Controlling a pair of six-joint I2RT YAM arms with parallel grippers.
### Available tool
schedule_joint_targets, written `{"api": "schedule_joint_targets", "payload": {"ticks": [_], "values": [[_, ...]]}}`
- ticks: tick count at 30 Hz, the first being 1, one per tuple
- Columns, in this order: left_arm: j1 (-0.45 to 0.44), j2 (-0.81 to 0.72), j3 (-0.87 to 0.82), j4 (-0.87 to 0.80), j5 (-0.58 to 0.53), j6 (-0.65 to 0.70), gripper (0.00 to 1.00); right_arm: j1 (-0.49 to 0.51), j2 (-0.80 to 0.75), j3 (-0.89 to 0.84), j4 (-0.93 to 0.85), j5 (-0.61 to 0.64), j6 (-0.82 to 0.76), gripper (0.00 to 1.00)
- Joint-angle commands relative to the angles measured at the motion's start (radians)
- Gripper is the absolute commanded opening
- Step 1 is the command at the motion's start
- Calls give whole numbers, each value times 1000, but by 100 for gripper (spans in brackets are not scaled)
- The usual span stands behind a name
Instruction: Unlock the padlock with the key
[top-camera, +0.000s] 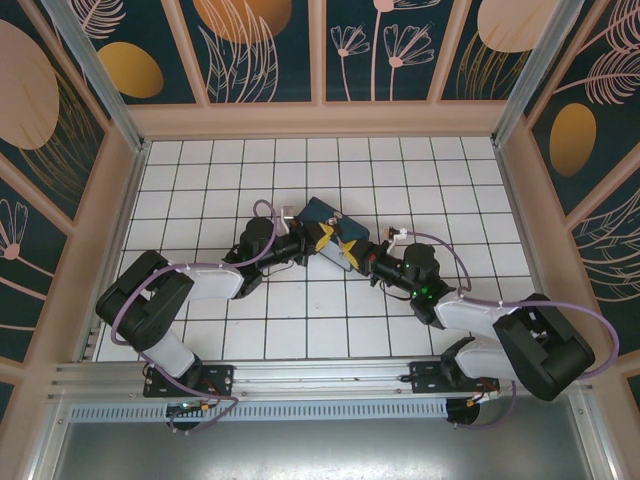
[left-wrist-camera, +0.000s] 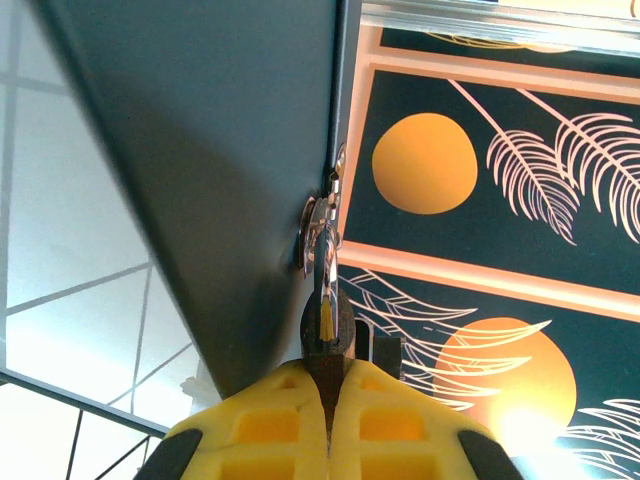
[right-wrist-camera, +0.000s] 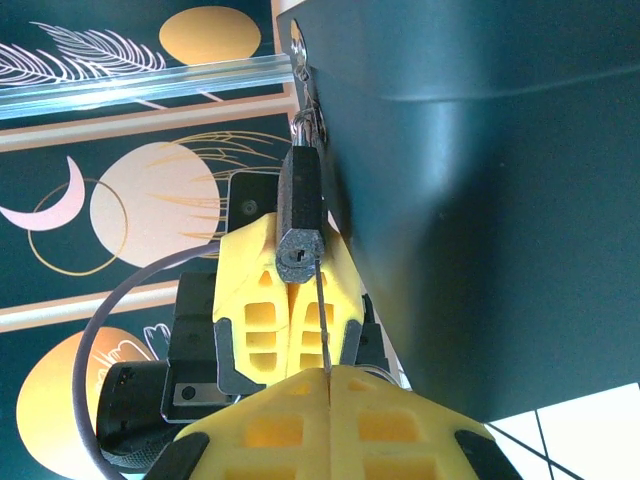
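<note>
The padlock (right-wrist-camera: 300, 205), dark-bodied with a thin silvery shackle (left-wrist-camera: 322, 228), hangs from the hasp of the dark blue box (top-camera: 328, 218). My left gripper (left-wrist-camera: 328, 372) is shut on the padlock body (left-wrist-camera: 328, 322); its yellow fingers (right-wrist-camera: 258, 300) hold the lock from behind in the right wrist view. My right gripper (right-wrist-camera: 328, 375) is shut on the thin key (right-wrist-camera: 323, 320). The key's tip stands at the lock's end face, just right of the keyhole (right-wrist-camera: 296, 258), not in the slot. In the top view both grippers (top-camera: 322, 237) (top-camera: 350, 250) meet at the box's near edge.
The box's dark wall (right-wrist-camera: 480, 200) runs close along the right of the key and lock. White tiled floor (top-camera: 300, 310) spreads around both arms, enclosed by patterned dark walls (top-camera: 260, 50). A light purple cable (right-wrist-camera: 95, 330) loops beside the left gripper.
</note>
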Motion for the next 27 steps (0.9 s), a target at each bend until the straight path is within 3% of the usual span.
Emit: {"api": "schedule_joint_targets", "payload": {"ticks": [1, 27], "values": [[5, -11, 2, 108, 20, 3, 2, -3, 8, 13, 30, 11, -18, 0], [6, -5, 3, 108, 25, 8, 2, -10, -25, 17, -10, 17, -39, 0]]}}
